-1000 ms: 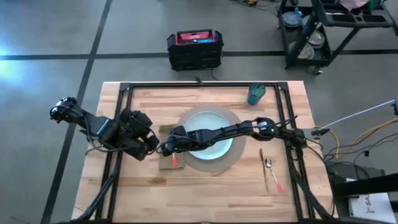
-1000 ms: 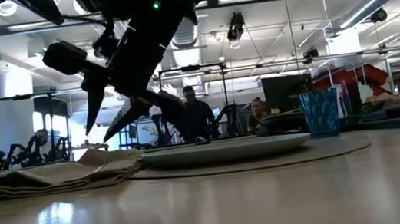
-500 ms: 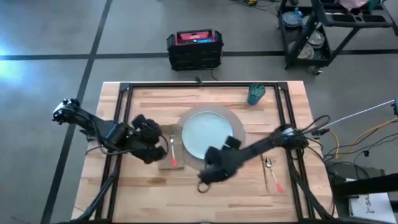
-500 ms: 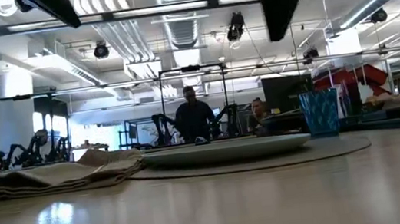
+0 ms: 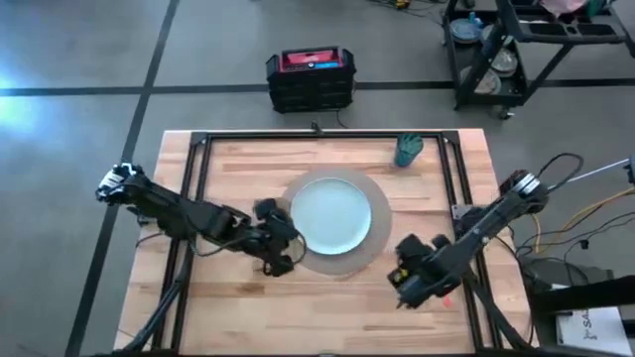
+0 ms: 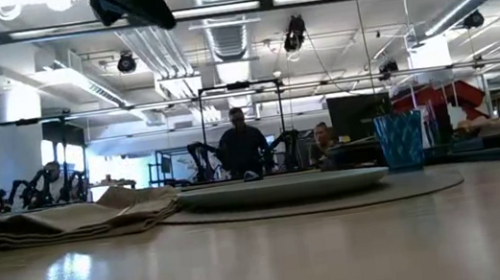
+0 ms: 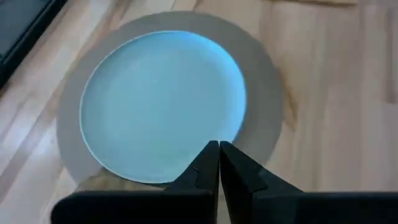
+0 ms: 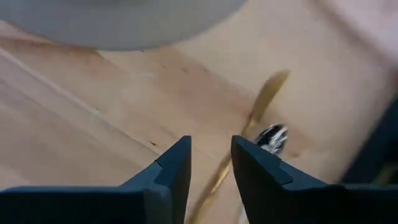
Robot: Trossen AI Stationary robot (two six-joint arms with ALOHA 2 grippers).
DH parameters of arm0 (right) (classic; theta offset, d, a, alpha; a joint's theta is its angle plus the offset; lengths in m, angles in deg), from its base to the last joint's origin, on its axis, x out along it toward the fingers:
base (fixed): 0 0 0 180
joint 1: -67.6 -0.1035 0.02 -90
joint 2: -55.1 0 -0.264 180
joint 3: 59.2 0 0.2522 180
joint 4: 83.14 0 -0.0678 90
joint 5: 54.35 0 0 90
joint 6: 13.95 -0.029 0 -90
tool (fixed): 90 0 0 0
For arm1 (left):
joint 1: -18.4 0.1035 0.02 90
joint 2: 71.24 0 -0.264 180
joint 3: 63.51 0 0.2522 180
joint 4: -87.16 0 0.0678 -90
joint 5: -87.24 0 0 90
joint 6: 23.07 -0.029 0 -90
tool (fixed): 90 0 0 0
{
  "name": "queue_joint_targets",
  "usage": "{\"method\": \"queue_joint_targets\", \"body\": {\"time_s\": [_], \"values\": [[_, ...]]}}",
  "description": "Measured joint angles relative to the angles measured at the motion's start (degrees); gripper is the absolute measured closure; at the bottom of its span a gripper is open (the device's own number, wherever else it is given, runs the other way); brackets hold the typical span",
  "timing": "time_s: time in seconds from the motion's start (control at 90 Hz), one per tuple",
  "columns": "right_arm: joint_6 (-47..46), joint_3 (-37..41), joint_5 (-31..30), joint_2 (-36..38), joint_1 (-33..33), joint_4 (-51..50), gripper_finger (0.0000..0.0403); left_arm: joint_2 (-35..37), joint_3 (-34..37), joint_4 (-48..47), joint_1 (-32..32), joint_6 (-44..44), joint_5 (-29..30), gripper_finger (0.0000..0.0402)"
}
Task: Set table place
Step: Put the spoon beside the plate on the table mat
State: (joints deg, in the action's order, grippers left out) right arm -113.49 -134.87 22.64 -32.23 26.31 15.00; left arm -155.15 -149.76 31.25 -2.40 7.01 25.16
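Two people (image 6: 243,143) behind table (image 5: 238,302) | plate (image 5: 331,215) on mat (image 5: 376,238)

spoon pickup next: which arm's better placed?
Right, probably. The right gripper is open and hangs just above the spoon, on the table right of the plate. The left gripper is shut, across the plate by the mat.

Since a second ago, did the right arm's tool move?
Yes. The right tool was over the mat's near edge; now it is off the mat's right side, above the spoon, fingers open.
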Motion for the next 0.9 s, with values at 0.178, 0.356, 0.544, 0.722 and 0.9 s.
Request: {"method": "queue_joint_targets", "body": {"time_s": [0.178,0.356,0.544,0.722,0.9], "values": [[-5.68,9.43,6.29,1.0,-4.08,3.99,0.0324,-0.15,0.0,0.01,2.0,0.87,0.02,0.0402],[-12.23,13.5,11.0,0.92,-9.45,7.77,0.0321,0.2,0.0,0.02,2.12,0.37,-0.02,0.0402],[-16.59,14.78,11.32,0.92,-12.1,13.27,0.0312,0.75,0.0,0.02,3.18,-1.1,-0.02,0.0402],[-16.84,16.66,11.03,0.92,-12.07,14.54,0.0325,0.94,0.0,0.02,4.05,-2.12,-0.02,0.0402],[-18.08,21.37,11.31,1.18,-12.05,21.33,0.0356,1.11,0.0,0.04,4.42,-2.62,-0.02,0.0402]]}}
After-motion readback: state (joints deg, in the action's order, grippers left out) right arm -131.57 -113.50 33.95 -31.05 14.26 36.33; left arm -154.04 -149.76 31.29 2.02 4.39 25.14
